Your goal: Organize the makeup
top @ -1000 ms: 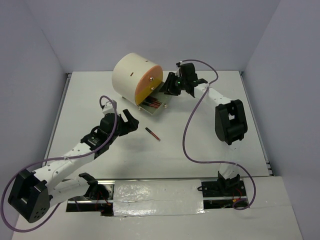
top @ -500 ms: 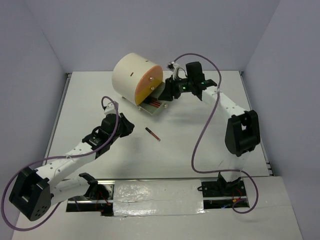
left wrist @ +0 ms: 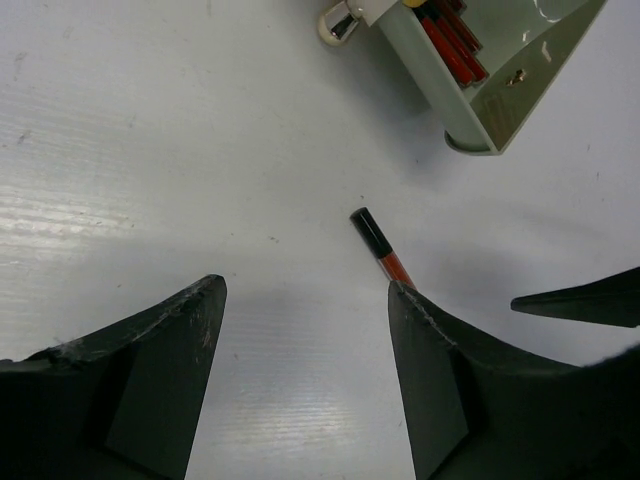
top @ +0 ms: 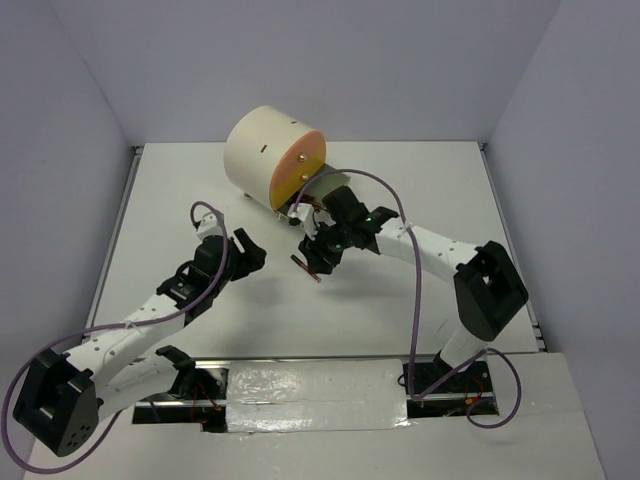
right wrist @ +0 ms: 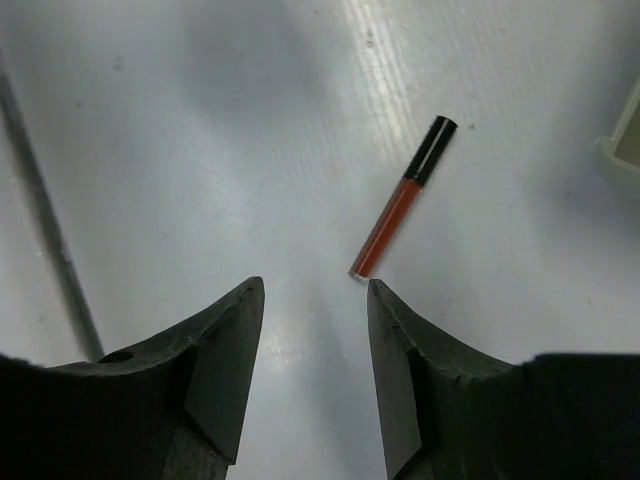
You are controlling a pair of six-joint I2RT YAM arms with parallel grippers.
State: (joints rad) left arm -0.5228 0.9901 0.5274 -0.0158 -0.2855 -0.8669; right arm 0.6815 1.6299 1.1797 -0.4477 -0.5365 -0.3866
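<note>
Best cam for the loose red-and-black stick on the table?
Right wrist: the whole stick, black cap and red body, lies unobstructed ahead of the right end effector. Left wrist shows the cap and some red, rest behind a finger. Top external: tiny.

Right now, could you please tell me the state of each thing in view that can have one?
Cream chest: one drawer pulled out.
Drawer: open, partly filled.
Red sticks: lying inside the drawer.
Loose black-and-red stick: capped, lying flat outside the drawer, not gripped.
Left gripper: open, empty.
Right gripper: open, empty, just short of the loose stick's red end.
</note>
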